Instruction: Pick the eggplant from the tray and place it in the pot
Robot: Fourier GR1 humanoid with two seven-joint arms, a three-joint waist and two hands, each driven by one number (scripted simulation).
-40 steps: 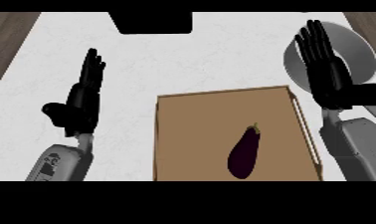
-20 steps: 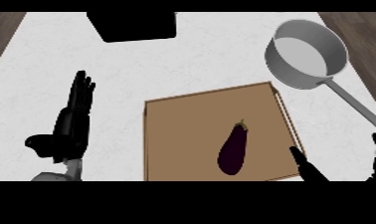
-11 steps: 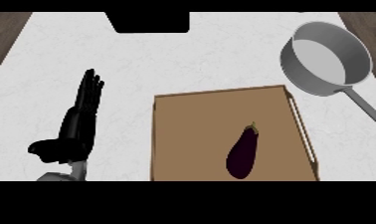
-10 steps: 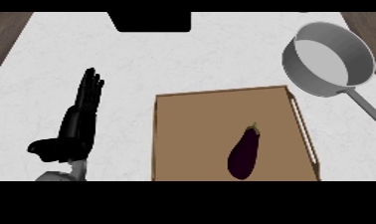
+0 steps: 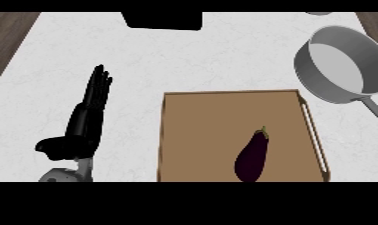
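Observation:
A dark purple eggplant (image 5: pixel 252 155) lies on the brown tray (image 5: pixel 207 129), toward the tray's lower right, stem pointing up. The grey pot (image 5: pixel 338 64) stands at the right edge of the counter, its handle running down and to the right past the tray's corner. My left hand (image 5: pixel 85 119) rests at the lower left, fingers straight and pointing up, well to the left of the tray and touching nothing. My right hand does not show anywhere in the head view.
A black box-like object (image 5: pixel 162 20) sits at the back of the white counter. Brown wood shows at the counter's far left edge (image 5: pixel 15 31). A small grey rim (image 5: pixel 319 13) peeks in at the top right.
My right hand, raised near the pot 2 s ago, dropped out of view. The view has shifted slightly; eggplant, tray, pot and left hand keep their places.

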